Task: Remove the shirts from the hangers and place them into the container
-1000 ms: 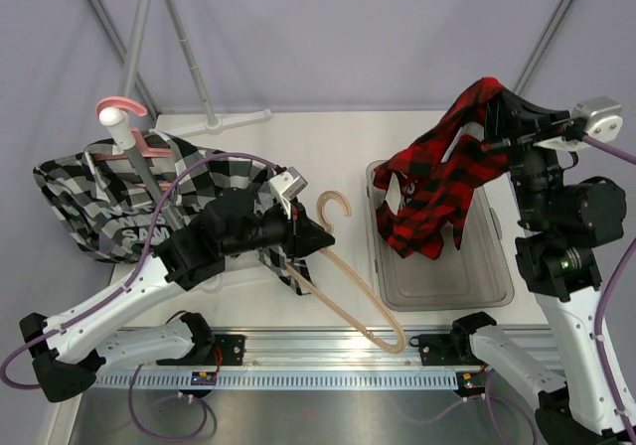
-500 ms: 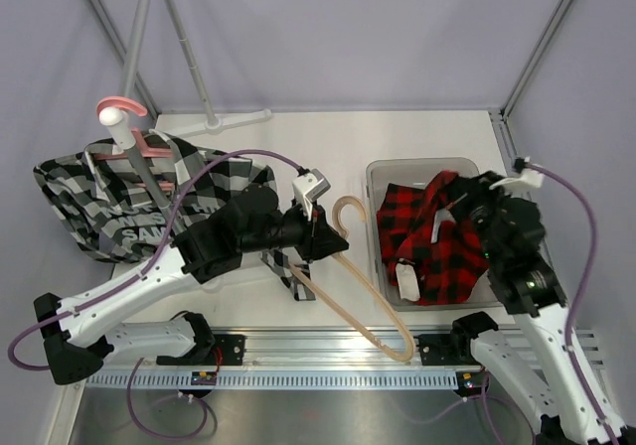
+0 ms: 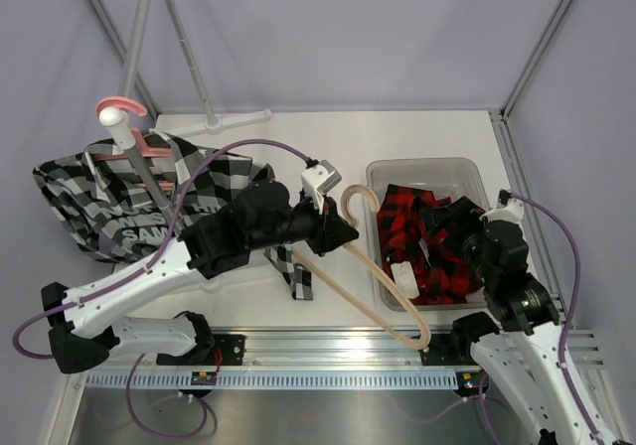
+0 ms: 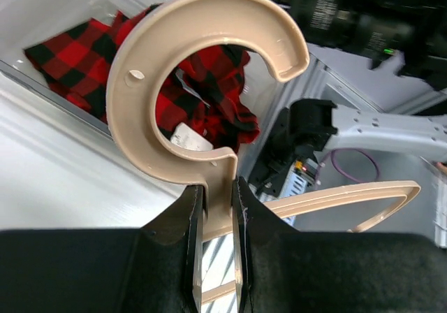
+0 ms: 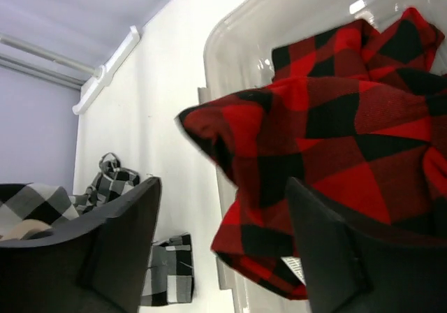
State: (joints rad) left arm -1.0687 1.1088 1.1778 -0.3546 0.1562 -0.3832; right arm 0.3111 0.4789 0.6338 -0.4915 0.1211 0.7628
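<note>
Beige hanger runs diagonally, hook far, shoulders toward near-right

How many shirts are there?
2. The red shirt lies in the container on the right; the black-and-white shirt is at the left, on the pink hanger. None seems hidden.

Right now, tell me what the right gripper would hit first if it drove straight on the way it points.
The right gripper would first meet the red-and-black shirt, bunched ahead of its open jaws in the container; depth is unclear.
</note>
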